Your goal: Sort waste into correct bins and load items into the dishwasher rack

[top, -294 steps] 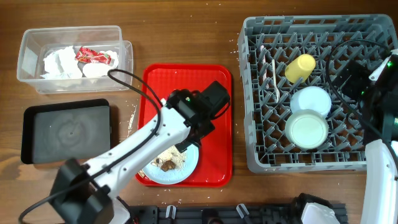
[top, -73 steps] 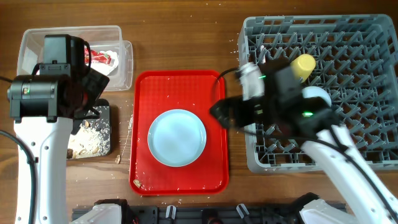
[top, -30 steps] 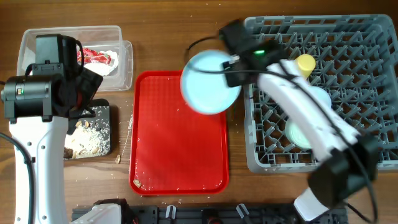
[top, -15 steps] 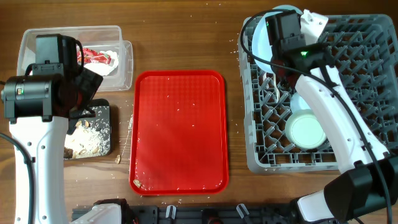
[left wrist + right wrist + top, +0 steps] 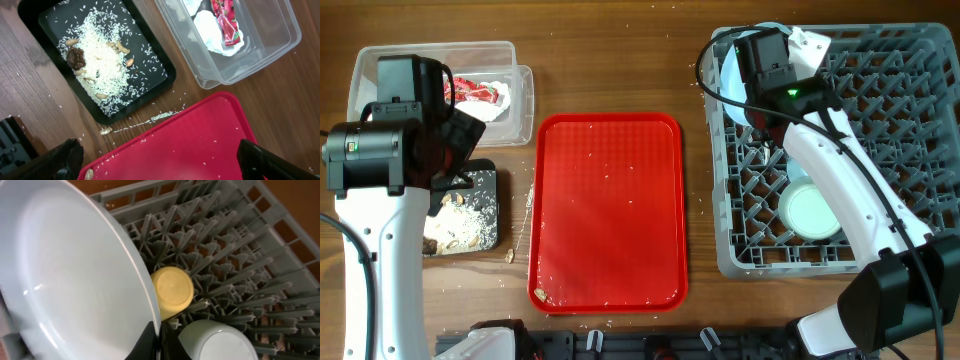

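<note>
My right gripper (image 5: 159, 341) is shut on the rim of the large light blue plate (image 5: 75, 280), holding it on edge in the far-left corner of the grey dishwasher rack (image 5: 900, 60). From above the plate (image 5: 725, 75) shows as a sliver beside the wrist. Behind the plate lie the yellow-green cup (image 5: 172, 291) and the upturned small bowl (image 5: 215, 340). The pale green saucer (image 5: 812, 212) sits lower in the rack. My left gripper (image 5: 160, 167) hangs open and empty over the black tray.
The black tray (image 5: 50, 30) holds rice and brown scraps (image 5: 100, 65). The clear tub (image 5: 260, 45) holds white napkins (image 5: 212, 35) and a red-and-white wrapper (image 5: 225, 22). The red tray (image 5: 610, 210) carries only scattered crumbs. Loose rice lies on the wood beside it.
My right arm has carried the plate from above the red tray's far-right corner into the rack's far-left corner, then settled it slightly lower. The left arm has risen and moved left.
</note>
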